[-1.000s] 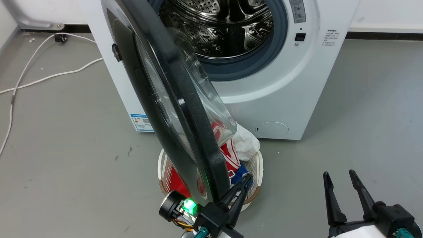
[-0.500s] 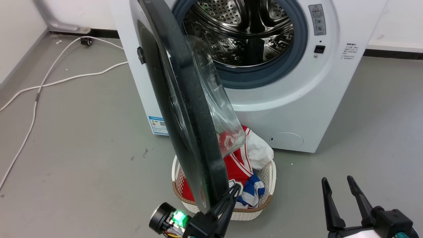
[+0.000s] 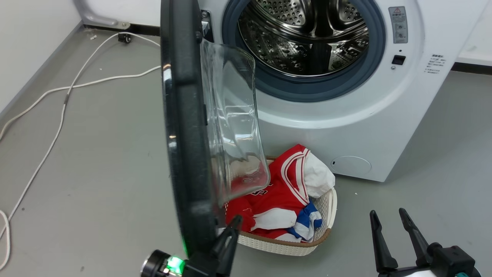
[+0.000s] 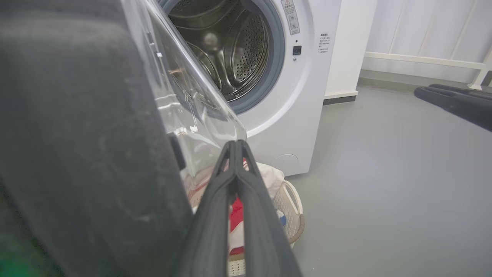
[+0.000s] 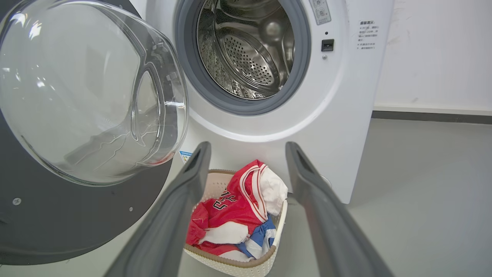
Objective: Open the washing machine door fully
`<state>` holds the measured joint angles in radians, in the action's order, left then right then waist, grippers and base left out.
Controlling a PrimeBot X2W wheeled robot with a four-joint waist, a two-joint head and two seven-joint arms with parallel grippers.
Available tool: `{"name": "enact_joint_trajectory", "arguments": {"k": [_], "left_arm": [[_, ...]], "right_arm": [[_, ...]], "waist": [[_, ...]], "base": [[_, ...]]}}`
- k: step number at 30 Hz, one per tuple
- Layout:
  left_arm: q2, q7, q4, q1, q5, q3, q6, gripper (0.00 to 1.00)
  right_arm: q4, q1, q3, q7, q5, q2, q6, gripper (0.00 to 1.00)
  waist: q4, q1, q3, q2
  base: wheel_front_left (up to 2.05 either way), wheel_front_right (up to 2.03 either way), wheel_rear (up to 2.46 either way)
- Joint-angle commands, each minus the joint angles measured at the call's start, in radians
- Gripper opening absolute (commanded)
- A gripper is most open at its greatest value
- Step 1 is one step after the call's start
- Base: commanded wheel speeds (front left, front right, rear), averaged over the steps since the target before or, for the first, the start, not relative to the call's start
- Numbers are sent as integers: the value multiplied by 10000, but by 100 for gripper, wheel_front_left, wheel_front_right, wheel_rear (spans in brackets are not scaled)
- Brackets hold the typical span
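Beside the matt dark left fingers [image 4: 209, 215], the washing machine door [image 4: 77, 146] was dusty and matt, probably plastic, its bowl window [image 5: 88, 88] clear glossy glass. Beyond them, the drum [image 3: 292, 50] was polished perforated steel, the basket [image 3: 280, 248] pale latticed plastic holding soft cloth [image 3: 280, 188].

Washing machine door [image 3: 184, 127]: round, matt black, open.
Upright, edge-on in the head view, swung out from the machine front [image 3: 346, 127]; clear glass bowl [image 3: 230, 127] bulges from its inner face; hinge [image 3: 203, 27] seemingly at far edge.
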<state>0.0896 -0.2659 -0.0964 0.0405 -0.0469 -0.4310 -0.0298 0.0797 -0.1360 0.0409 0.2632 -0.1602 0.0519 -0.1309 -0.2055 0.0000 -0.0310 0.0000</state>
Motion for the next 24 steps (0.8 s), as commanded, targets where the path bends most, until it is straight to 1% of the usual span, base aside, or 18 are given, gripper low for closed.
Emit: {"name": "enact_joint_trajectory", "arguments": {"k": [1,10,11,12,17,22,24], "left_arm": [[224,25,62,47,-42,397,-184,0],[473,25,352,221,-190,1584,-528,0],[521,25,421,283,-279,2118,-630,0],[543,23,428,289,-311,2311,-657,0],[603,2,393,267,-457,3213,-585,0],[568,2,390,87,-599,4279,-708,0],[531,2,372,-7,-706,4745,-679,0]], "right_arm": [[20,-90,37,21,-28,-33,2,100],[29,-25,98,21,17,-31,2,100],[1,13,95,21,37,-31,2,100],[-10,27,98,21,49,-31,2,100],[-58,103,81,21,98,-31,2,100],[-101,238,12,21,211,-31,2,100],[-121,279,-29,21,238,-31,2,100]], "waist": [[-102,0,-50,0],[-388,0,-179,0],[-454,0,-251,0],[-468,0,-275,0],[-485,0,-420,0],[-449,0,-617,0],[-442,0,-723,0]], "base": [[0,0,0],[0,0,0],[0,0,0],[0,0,0],[0,0,0],[0,0,0],[0,0,0]]}}
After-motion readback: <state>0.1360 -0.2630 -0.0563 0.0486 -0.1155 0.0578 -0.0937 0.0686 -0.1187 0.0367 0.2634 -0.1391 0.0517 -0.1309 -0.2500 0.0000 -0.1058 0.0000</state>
